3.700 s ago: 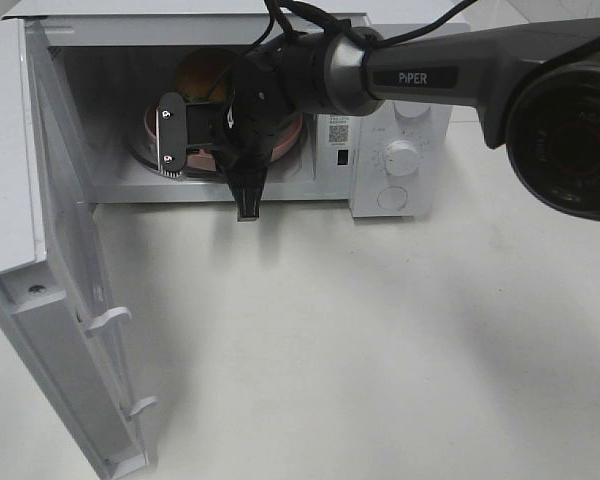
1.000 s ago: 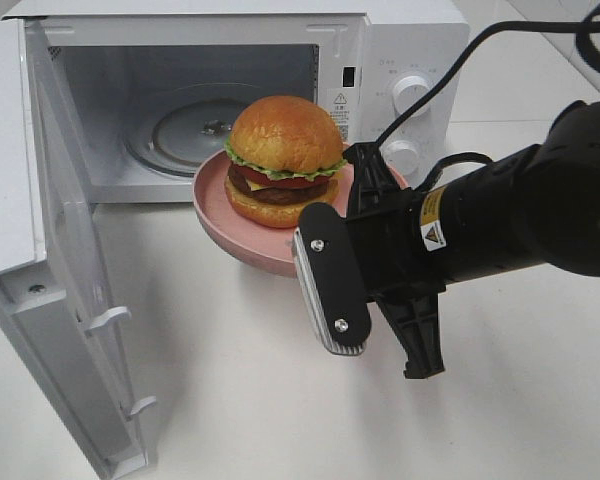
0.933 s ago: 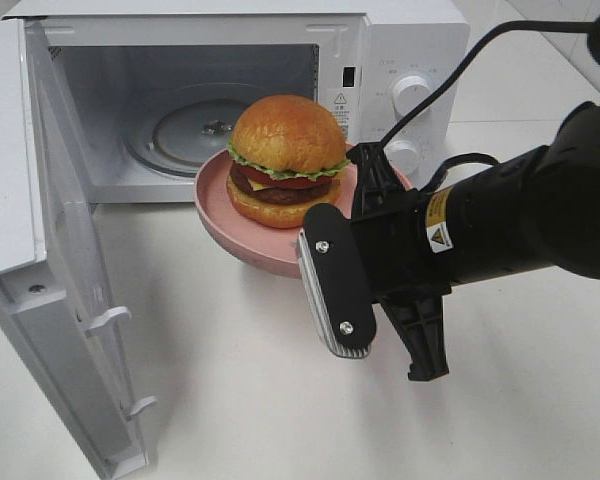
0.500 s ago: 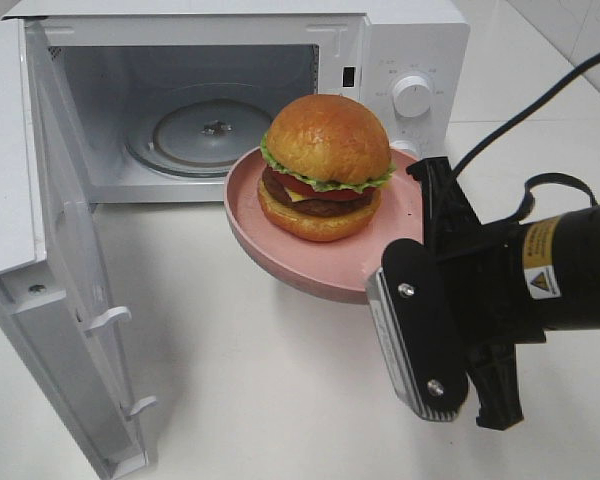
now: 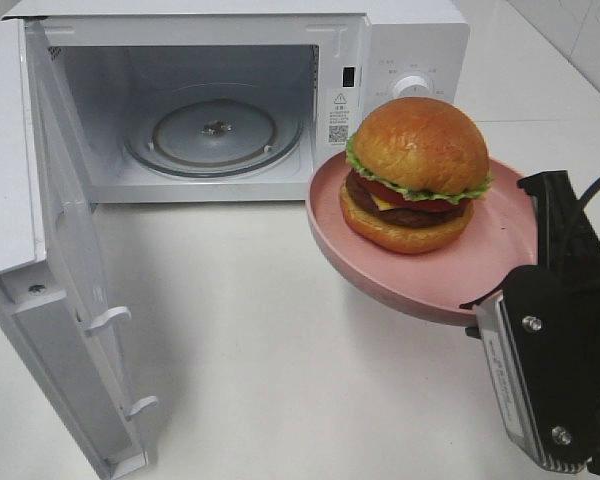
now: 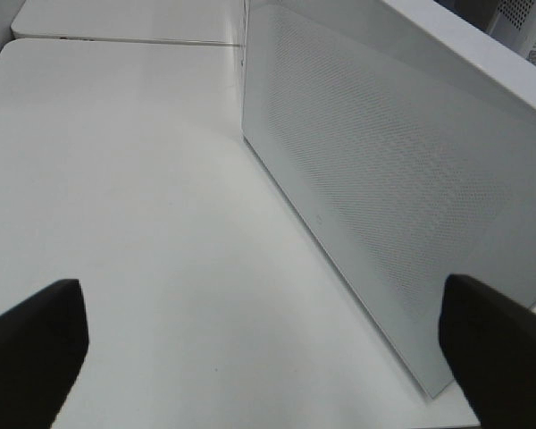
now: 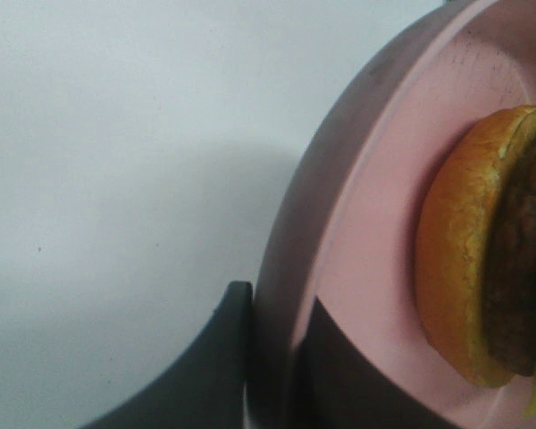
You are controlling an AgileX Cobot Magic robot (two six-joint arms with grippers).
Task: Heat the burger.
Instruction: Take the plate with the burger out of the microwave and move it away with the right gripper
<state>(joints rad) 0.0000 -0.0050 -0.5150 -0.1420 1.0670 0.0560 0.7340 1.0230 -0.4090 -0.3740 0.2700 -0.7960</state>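
Holding the pink plate (image 5: 430, 285) by its rim, the right gripper (image 7: 272, 357) has its jaws pinched on the plate edge, one finger under and one on top, seen in the right wrist view. Burger (image 5: 416, 172) sits upright on the plate, roughly centred, with bun on top and lettuce frill showing. Plate is in the air, tilted a little, over the white table (image 5: 280, 340) in front of the microwave's (image 5: 400, 50) control panel, hiding the lower knob.

Compared with earlier frames: burger and plate were inside the microwave on the glass tray (image 5: 215, 135), then out in front of the opening, then further right; now they are furthest right and nearer the camera. The right arm has pulled back toward the lower right corner, only partly in frame. Glass tray is bare now. Microwave door (image 5: 65, 270) has stayed swung wide open on the left.

Left gripper (image 6: 268, 344): jaws spread wide, nothing between them, hanging above the table beside the microwave's open door.
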